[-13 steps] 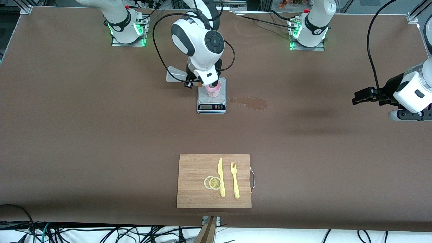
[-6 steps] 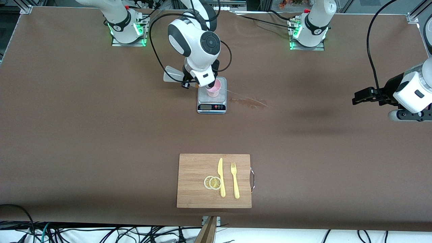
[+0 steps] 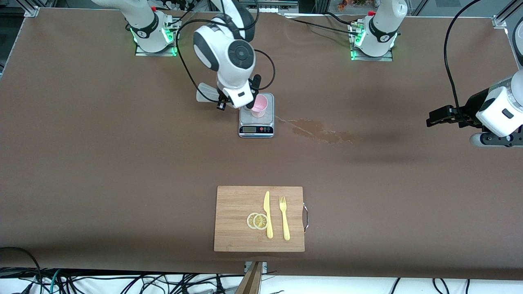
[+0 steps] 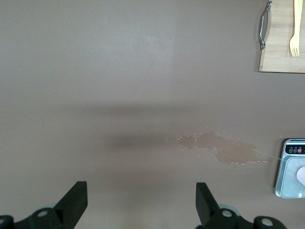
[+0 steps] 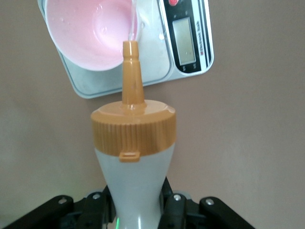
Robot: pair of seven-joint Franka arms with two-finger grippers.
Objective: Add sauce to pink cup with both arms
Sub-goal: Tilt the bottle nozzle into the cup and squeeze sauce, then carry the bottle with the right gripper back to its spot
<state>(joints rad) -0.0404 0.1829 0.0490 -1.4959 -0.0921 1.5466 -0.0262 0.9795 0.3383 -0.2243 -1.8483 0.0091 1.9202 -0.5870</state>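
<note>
- Spill on table beside scale, twd left arm's end, now longer: stream overshot.
- Pink cup on scale.
- Right gripper clenched on squeeze bottle, nozzle at cup rim; re-aim.
- Left gripper released, waiting at table's end.

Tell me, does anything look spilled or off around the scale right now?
Yes. A wet brownish sauce puddle streaks the table from beside the scale toward the left arm's end, outside the pink cup. The right gripper holds the squeeze bottle tipped at the cup.
</note>
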